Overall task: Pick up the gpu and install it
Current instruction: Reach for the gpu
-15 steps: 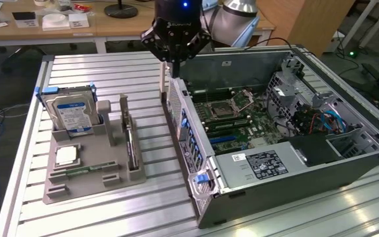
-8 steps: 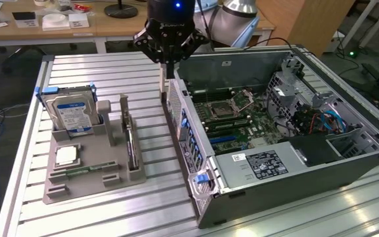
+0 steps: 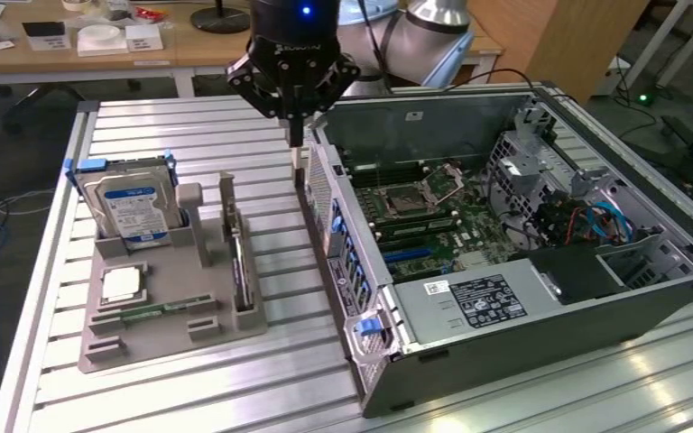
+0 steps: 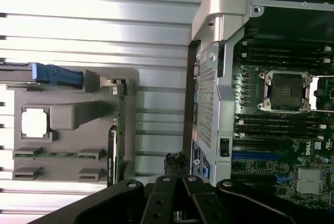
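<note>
0 of 2 steps done, judging first from the exterior view. Finds the thin flat black rectangular gpu (image 3: 237,262) standing edge-on in the long side slot of the grey moulded parts tray (image 3: 166,329), untouched, on the slatted aluminium desk (image 3: 190,126). Shares that tray with a silver hard drive with a blue-white label (image 3: 130,212), upright at the far end, and a small square silver CPU chip (image 3: 120,284) lying flat. Places the black pincer (image 3: 296,144) over the strip of desk between the tray and the open black computer tower (image 3: 503,338), just beside the tower's rear wall and apart from the card. Reads its fingers as pressed together with nothing between them. Notes the green motherboard (image 3: 437,225) with no card standing in it, so rates both pick-up and installation as left to do.

Turning to the wrist view: looks down on the same gap. Catches the pincer (image 4: 177,162) closed and empty, over bare desk next to the tower's perforated rear wall (image 4: 206,104). Sees the gpu (image 4: 111,153) seated in its slot of the parts tray (image 4: 68,114), near the fingers but not touched. Picks out the CPU chip (image 4: 34,122) in its pocket and the blue drive bracket (image 4: 55,73). Inside the tower, marks the silver-framed CPU socket (image 4: 284,91) and the blue expansion slot (image 4: 255,156), with nothing plugged in.
</note>
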Robot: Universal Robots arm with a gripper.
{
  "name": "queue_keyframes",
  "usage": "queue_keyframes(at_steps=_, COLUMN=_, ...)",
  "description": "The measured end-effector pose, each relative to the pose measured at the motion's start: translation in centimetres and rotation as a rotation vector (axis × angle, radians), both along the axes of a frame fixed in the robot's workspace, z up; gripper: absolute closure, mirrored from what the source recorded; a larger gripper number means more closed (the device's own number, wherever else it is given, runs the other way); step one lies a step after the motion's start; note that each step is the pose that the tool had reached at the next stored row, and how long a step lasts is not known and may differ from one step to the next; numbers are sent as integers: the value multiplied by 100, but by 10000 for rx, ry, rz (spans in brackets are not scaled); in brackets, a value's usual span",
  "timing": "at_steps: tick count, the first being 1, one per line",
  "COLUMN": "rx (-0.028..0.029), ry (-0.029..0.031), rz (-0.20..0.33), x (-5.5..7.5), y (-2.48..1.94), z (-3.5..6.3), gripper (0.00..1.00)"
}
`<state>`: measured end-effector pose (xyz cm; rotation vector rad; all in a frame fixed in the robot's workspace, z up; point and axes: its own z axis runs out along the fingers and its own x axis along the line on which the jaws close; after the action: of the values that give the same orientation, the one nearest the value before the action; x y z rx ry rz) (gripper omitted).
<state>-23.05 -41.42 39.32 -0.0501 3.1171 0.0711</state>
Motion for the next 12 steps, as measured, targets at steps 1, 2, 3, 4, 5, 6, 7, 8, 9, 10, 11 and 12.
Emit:
queue_keyframes(at_steps=1, rx=0, ry=0, rz=15, x=-28, y=-2, z=0, gripper=89)
queue_keyframes(at_steps=2, rx=0, ry=0, rz=28, x=-59, y=-4, z=0, gripper=89)
queue_keyframes(at_steps=3, rx=0, ry=0, rz=36, x=-96, y=-6, z=0, gripper=89)
queue_keyframes(at_steps=4, rx=0, ry=-1, rz=40, x=-139, y=-6, z=0, gripper=89)
queue_keyframes(at_steps=5, rx=0, ry=0, rz=41, x=-184, y=-6, z=0, gripper=89)
queue_keyframes(at_steps=6, rx=0, ry=0, rz=41, x=-234, y=-6, z=0, gripper=89)
queue_keyframes(at_steps=7, rx=0, ry=0, rz=40, x=-279, y=-6, z=0, gripper=89)
queue_keyframes(at_steps=8, rx=0, ry=-1, rz=40, x=-323, y=-6, z=0, gripper=89)
queue_keyframes(at_steps=9, rx=0, ry=0, rz=41, x=-365, y=-7, z=0, gripper=89)
queue_keyframes(at_steps=10, rx=0, ry=-1, rz=42, x=-405, y=-7, z=0, gripper=89)
queue_keyframes(at_steps=11, rx=0, ry=0, rz=41, x=-444, y=-7, z=0, gripper=89)
queue_keyframes(at_steps=12, rx=-1, ry=0, rz=40, x=-480, y=-6, z=0, gripper=89)
